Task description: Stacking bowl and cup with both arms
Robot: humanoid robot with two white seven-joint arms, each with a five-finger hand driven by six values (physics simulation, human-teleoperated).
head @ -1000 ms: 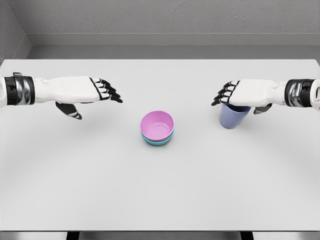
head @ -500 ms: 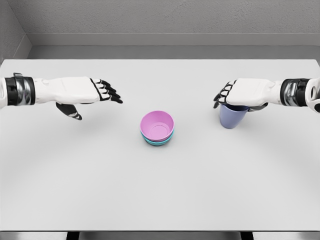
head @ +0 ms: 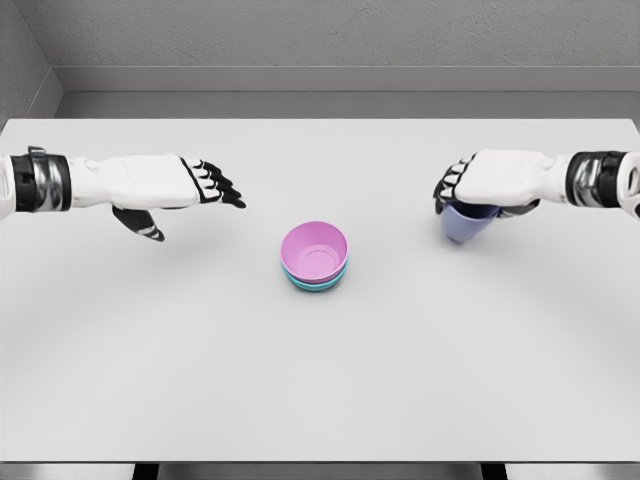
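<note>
Fingers (head: 450, 187) of the right hand (head: 492, 182) curl over the rim of the lilac plastic cup (head: 465, 224) over the white tabletop's (head: 320, 390) right half; left hand (head: 160, 185) hangs open; carry it upright, level, over the centred pink-on-teal bowls (head: 315, 256)

A white table (head: 320, 380) carries a pink bowl (head: 314, 250) nested in a teal bowl (head: 318, 284).

- The tabletop (head: 320, 380) is a matt, smooth pale grey surface.
- The pink bowl (head: 314, 249) and the teal bowl (head: 316, 284) under it look like smooth plastic with a soft sheen.
- The lavender cup (head: 462, 225) looks like smooth matt plastic.
- Each robot hand, left (head: 165, 185) and right (head: 490, 183), has glossy white shells, black finger joints and metallic wrist rings.
</note>
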